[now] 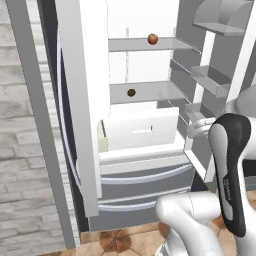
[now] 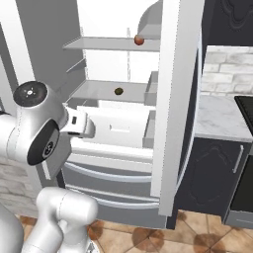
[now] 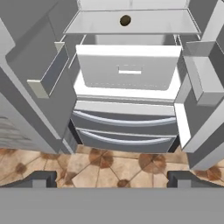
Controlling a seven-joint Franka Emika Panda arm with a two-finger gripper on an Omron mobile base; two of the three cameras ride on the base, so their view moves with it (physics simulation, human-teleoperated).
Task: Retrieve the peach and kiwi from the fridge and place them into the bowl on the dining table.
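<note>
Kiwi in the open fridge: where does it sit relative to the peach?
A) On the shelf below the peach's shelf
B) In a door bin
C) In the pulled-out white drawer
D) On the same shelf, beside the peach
A: in the left base view the kiwi lies on the lower shelf of the fridge, while the peach sits on the shelf above it.

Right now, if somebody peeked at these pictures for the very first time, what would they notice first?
Probably the tall grey-silver fridge standing wide open, white inside. A small round reddish-orange peach sits on its upper shelf, and a small dark brown kiwi on the shelf below. The big white robot arm is in front, its tool open and holding nothing.
</note>
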